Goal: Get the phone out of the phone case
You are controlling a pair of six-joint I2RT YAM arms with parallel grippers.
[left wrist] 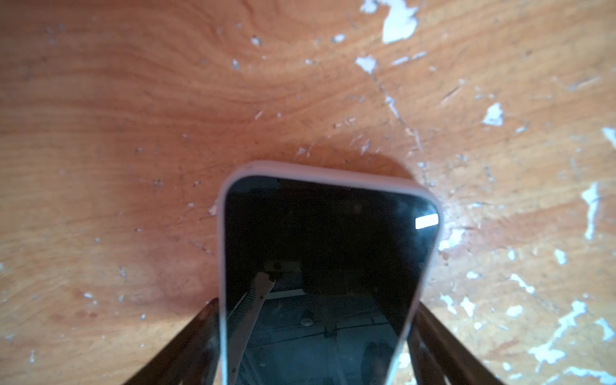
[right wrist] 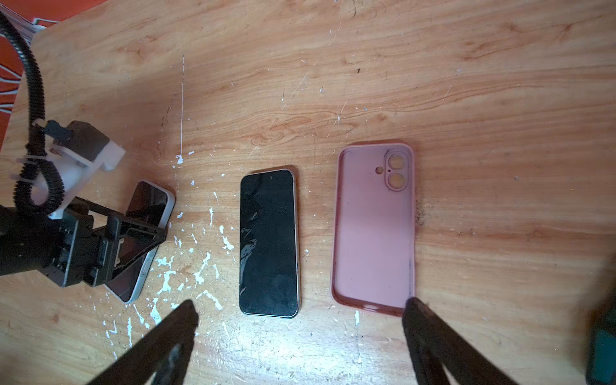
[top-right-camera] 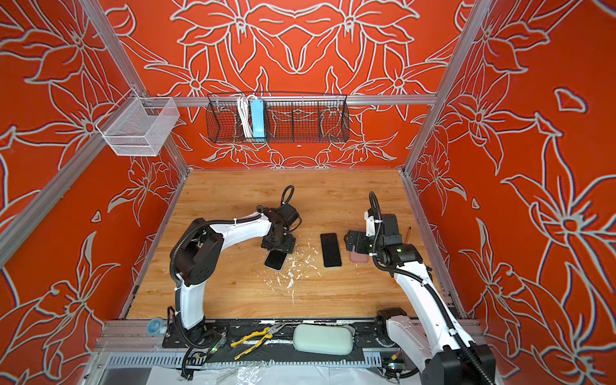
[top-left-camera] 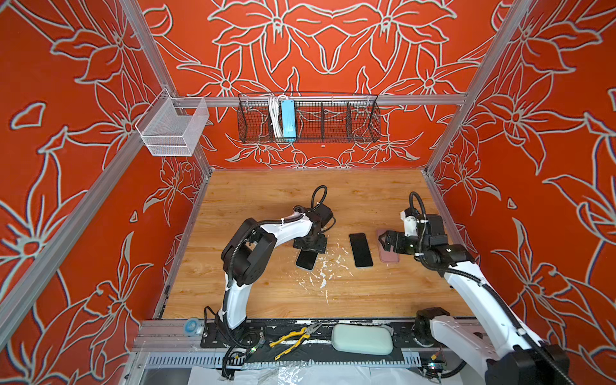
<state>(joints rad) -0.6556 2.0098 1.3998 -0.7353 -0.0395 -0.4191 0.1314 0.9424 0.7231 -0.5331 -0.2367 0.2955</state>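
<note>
A dark-screened phone (left wrist: 326,233) sits in a pale phone case (left wrist: 320,170) on the wooden table, left of centre in both top views (top-left-camera: 306,261) (top-right-camera: 276,260). My left gripper (left wrist: 316,305) stands over it from above, one finger against each long side of the case. A bare black phone (right wrist: 268,243) lies flat in the middle. An empty pink case (right wrist: 373,233) lies inside-up to its right. My right gripper (right wrist: 300,303) hovers open near the ends of those two, holding nothing; in a top view it (top-left-camera: 383,241) covers part of the pink case (top-left-camera: 389,261).
White paint flecks (top-left-camera: 323,270) mark the table between the phones. Yellow pliers (top-left-camera: 295,336) and a pale green pouch (top-left-camera: 362,339) lie on the front rail. A black wire basket (top-left-camera: 308,121) and a white mesh basket (top-left-camera: 173,128) hang on the walls.
</note>
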